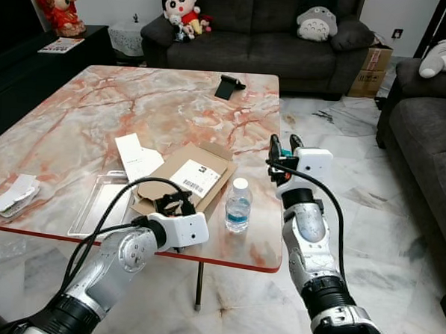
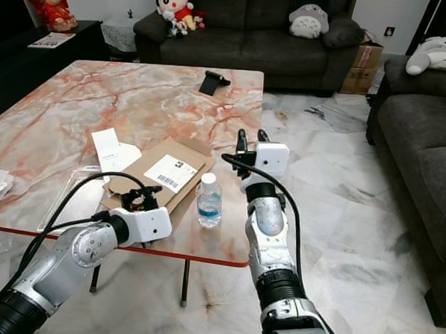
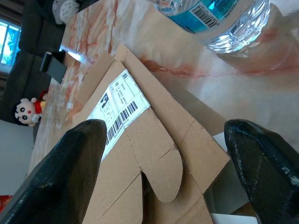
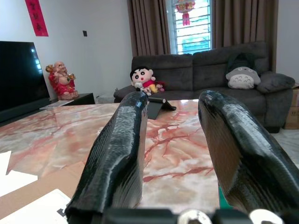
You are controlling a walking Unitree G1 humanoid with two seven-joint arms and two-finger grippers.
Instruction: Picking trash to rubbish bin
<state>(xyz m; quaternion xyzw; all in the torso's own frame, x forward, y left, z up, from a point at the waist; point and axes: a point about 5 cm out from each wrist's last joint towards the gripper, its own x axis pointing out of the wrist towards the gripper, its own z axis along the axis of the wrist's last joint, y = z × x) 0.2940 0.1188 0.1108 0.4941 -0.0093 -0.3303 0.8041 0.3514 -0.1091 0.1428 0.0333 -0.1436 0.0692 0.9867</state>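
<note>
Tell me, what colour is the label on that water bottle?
Blue, with a white barcode patch; the bottle label shows best in the left wrist view.

Grey sofa, plush toys

My left gripper covers the near end of the flattened cardboard box. In my left wrist view the water bottle is cut off above its label, whose small print is unreadable.
</note>
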